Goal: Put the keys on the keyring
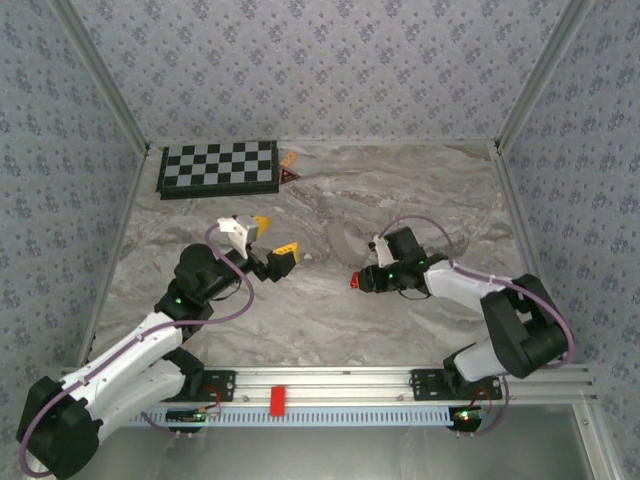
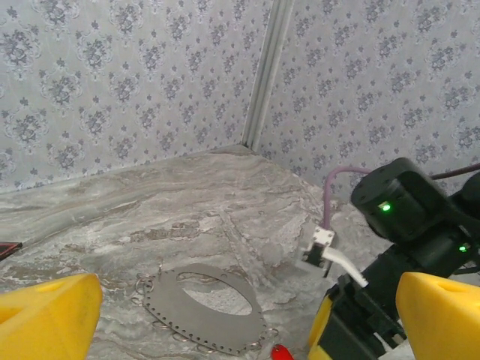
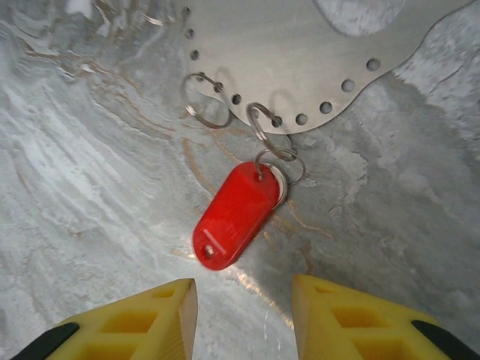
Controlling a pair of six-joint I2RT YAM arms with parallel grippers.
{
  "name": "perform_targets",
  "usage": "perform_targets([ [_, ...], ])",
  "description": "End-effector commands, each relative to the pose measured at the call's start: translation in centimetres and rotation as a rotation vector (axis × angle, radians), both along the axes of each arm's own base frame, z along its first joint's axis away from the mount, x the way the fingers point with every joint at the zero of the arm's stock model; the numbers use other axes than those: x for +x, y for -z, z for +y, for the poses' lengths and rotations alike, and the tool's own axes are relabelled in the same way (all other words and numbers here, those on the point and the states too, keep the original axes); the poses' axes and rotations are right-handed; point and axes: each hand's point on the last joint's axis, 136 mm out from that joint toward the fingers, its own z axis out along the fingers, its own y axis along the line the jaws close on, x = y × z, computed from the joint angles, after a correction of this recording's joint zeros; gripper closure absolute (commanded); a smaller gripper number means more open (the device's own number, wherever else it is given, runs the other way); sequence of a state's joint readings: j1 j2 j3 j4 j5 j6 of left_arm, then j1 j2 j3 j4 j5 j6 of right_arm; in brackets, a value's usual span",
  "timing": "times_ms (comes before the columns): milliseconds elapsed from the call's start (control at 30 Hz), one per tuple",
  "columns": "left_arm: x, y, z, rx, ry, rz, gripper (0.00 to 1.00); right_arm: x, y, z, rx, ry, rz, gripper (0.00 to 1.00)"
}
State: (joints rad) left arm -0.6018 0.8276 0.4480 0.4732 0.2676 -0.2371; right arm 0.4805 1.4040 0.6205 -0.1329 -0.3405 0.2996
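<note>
While the red key lies on the desk, linked to the keyring, the right jaws stand parted near it, the left jaws spread wide.

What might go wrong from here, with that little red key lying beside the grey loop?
The right pincer hangs open just short of the red key; drawing away carelessly, it might snag the key and drag the keyring. The key seems hooked on through thin small rings, so a tug might pull it loose.

left hand: spread wide | keyring: flat on table, key beside
</note>
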Motion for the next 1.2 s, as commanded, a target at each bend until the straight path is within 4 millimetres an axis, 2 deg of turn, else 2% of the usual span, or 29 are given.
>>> perform_targets([
  [0, 0.7, -0.8, 0.6, -0.021, -0.046, -0.005, 0.00, -0.2, -2.0, -1.4, -0.023, 0.044, -0.057, 0.60],
  [167, 1.7, -0.2, 1.5, -0.019, -0.121, 0.039, 0.00, 0.7, -6.4, -3.9, -0.035, 0.145, -0.251, 0.54],
  [233, 2.1, 0.2, 2.1, -0.019, -0.164, 0.059, 0.00, 1.1, -8.0, -5.3, -0.042, 0.208, -0.338, 0.47],
  [367, 3.3, 1.1, 3.8, -0.019, -0.288, 0.111, 0.00, 2.1, -10.6, -8.2, -0.055, 0.332, -0.522, 0.22],
  [433, 3.8, 1.6, 4.8, -0.008, -0.352, 0.140, 0.00, 2.5, -11.6, -9.7, -0.070, 0.394, -0.595, 0.00],
  [567, 4.7, 2.9, 6.6, 0.041, -0.473, 0.198, 0.00, 3.3, -13.5, -12.5, -0.088, 0.522, -0.690, 0.00],
  [733, 6.4, 4.9, 10.7, 0.147, -0.748, 0.260, 0.00, 4.6, -15.2, -16.2, -0.167, 0.731, -0.773, 0.00],
  [867, 7.4, 6.6, 13.7, 0.263, -0.947, 0.271, 0.00, 5.9, -15.9, -17.8, -0.278, 0.789, -0.848, 0.00],
  [1067, 9.7, 7.6, 18.6, 0.395, -1.143, 0.282, 0.00, 7.8, -14.8, -19.0, -0.532, 0.747, -0.865, 0.00],
  [1167, 10.9, 9.1, 21.1, 0.507, -1.199, 0.314, 0.00, 8.4, -14.0, -19.3, -0.587, 0.720, -0.873, 0.00],
])
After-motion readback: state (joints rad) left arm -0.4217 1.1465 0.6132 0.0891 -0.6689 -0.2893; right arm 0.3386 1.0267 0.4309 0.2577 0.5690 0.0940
